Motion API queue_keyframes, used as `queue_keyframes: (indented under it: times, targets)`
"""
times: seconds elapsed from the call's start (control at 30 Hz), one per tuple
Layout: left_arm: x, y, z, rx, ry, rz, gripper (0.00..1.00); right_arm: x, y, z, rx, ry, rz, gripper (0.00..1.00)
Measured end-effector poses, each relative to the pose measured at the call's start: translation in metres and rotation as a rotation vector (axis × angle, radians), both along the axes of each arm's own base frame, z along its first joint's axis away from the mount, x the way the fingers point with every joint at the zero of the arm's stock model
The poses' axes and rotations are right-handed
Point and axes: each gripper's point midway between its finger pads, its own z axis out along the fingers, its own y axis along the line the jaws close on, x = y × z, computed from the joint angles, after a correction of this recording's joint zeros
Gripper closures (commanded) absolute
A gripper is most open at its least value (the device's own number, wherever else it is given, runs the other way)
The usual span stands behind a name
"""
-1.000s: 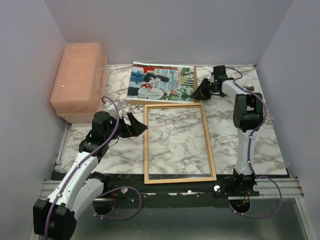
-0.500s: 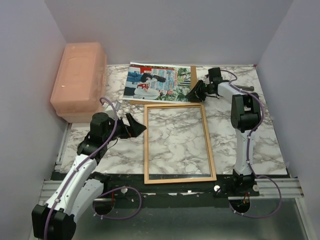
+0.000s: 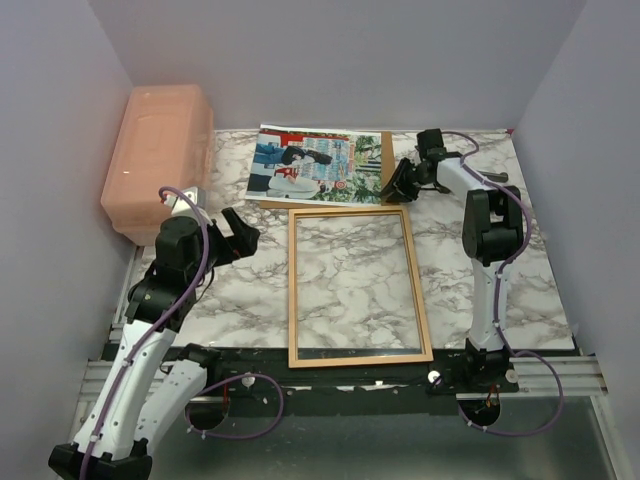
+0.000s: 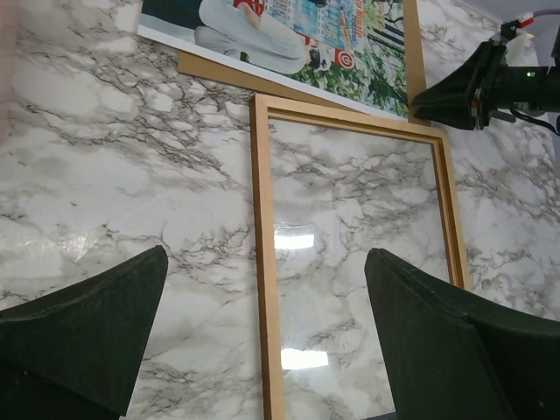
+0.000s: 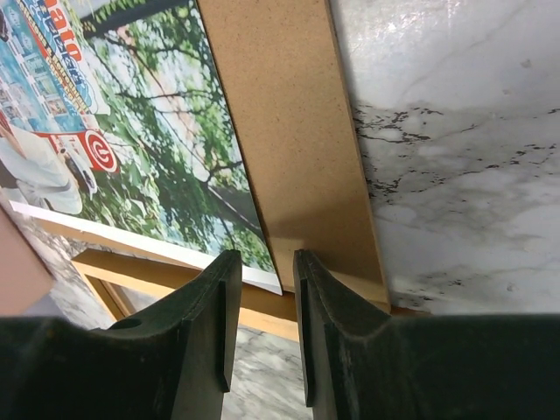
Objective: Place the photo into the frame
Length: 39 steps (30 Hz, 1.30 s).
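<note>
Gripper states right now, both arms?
Left gripper: open wide, empty.
Right gripper: narrowly open at the corner of the rectangular colour print on the plain brown backing board; nothing gripped.

**Marble tabletop: frame near, board far, box at the left**

The table [image 3: 240, 300] has a white top veined in grey, like marble. A thin orange-brown wooden frame [image 3: 291, 290] lies flat at its middle, long sides running from the near edge to the far side, and the marble shows through its opening. Just beyond the frame's far rail lies a plain brown backing board [image 3: 386, 150]. The photo [image 3: 315, 165] rests on it, shifted left so that a strip of board is bare on the right. A translucent pink lidded box [image 3: 160, 160] stands at the far-left corner, against the wall.
</note>
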Motion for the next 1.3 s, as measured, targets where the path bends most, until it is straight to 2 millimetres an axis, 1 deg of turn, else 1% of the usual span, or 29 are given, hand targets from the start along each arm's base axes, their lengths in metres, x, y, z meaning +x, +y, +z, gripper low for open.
queue_keyframes:
  times: [0.1, 0.23, 0.43, 0.5, 0.57, 0.7, 0.83, 0.87, 0.9, 0.97, 1.0, 1.07, 1.17, 1.23, 1.3]
  targets:
    - [-0.001, 0.007, 0.004, 0.022, 0.004, 0.030, 0.01, -0.001, 0.002, 0.001, 0.004, 0.008, 0.010, 0.62]
    - [-0.002, 0.010, 0.001, 0.034, 0.019, 0.042, 0.01, 0.000, 0.015, 0.000, 0.044, 0.016, 0.032, 0.62]
    - [-0.001, 0.010, -0.007, 0.049, 0.050, 0.037, 0.01, 0.004, 0.051, 0.003, 0.184, 0.016, 0.049, 0.62]
    - [0.000, 0.009, -0.010, 0.053, 0.060, 0.033, 0.01, 0.007, 0.058, 0.004, 0.224, 0.013, 0.045, 0.62]
    - [0.002, 0.007, -0.014, 0.055, 0.079, 0.025, 0.02, 0.008, 0.064, 0.005, 0.254, 0.012, 0.040, 0.62]
    - [0.009, -0.001, -0.030, 0.052, 0.145, 0.000, 0.01, 0.013, 0.072, 0.010, 0.311, 0.004, 0.027, 0.62]
    - [0.029, -0.017, -0.061, 0.020, 0.265, -0.035, 0.02, 0.019, 0.079, 0.017, 0.374, -0.020, 0.017, 0.62]
    - [0.034, -0.020, -0.072, 0.016, 0.306, -0.039, 0.03, 0.020, 0.081, 0.017, 0.391, -0.022, 0.013, 0.62]
    - [0.037, -0.022, -0.078, 0.010, 0.333, -0.040, 0.04, 0.020, 0.082, 0.018, 0.408, -0.024, 0.010, 0.62]
    - [0.053, -0.027, -0.097, -0.017, 0.405, -0.040, 0.07, 0.021, 0.085, 0.020, 0.440, -0.025, 0.003, 0.62]
    - [0.061, -0.028, -0.101, -0.031, 0.423, -0.039, 0.08, 0.021, 0.086, 0.022, 0.454, -0.029, 0.003, 0.62]
    - [0.078, -0.031, -0.108, -0.058, 0.452, -0.035, 0.08, 0.025, 0.090, 0.029, 0.489, -0.045, 0.005, 0.62]
    - [0.106, -0.035, -0.105, -0.084, 0.448, -0.039, 0.08, 0.030, 0.092, 0.035, 0.511, -0.072, 0.008, 0.62]
    - [0.121, -0.037, -0.098, -0.089, 0.429, -0.043, 0.08, 0.030, 0.091, 0.034, 0.505, -0.076, 0.007, 0.62]
    - [0.132, -0.039, -0.091, -0.089, 0.410, -0.047, 0.09, 0.029, 0.088, 0.027, 0.469, -0.069, -0.002, 0.62]
